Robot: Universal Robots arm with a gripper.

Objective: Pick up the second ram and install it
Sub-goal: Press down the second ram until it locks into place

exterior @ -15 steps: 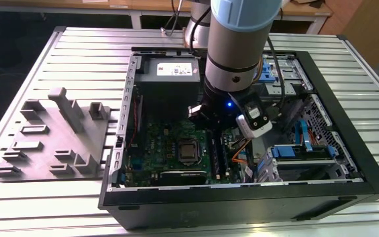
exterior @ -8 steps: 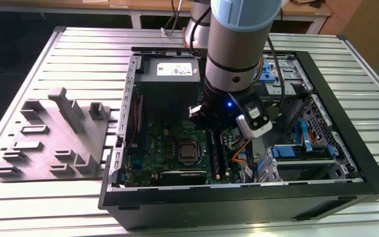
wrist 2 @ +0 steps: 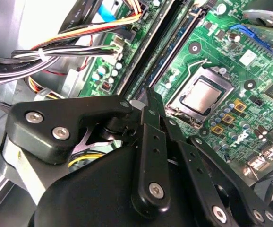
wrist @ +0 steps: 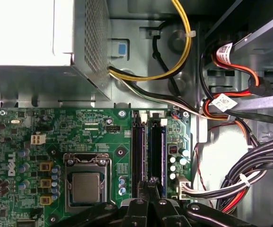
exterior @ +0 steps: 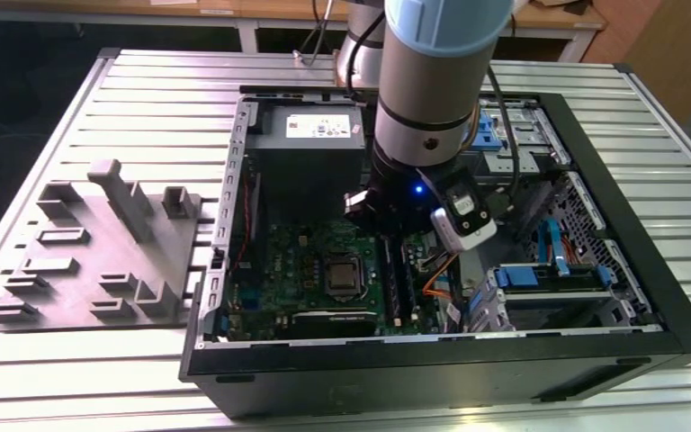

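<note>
Dark-blue and thin, the second ram (wrist: pixel 156 156) stands on edge in a slot of the green motherboard (wrist: pixel 80 127), just beside the processor socket (wrist: pixel 86 182) and alongside an empty black slot (wrist: pixel 137 156). Seating it well, by my judgement, means pressing straight down along the slot with even force at both ends so it does not tilt. The gripper (wrist: pixel 150 187) is directly over the strip's near end with its jaws drawn close together, tips touching or pinching the strip's top edge; which, I cannot tell.
</note>
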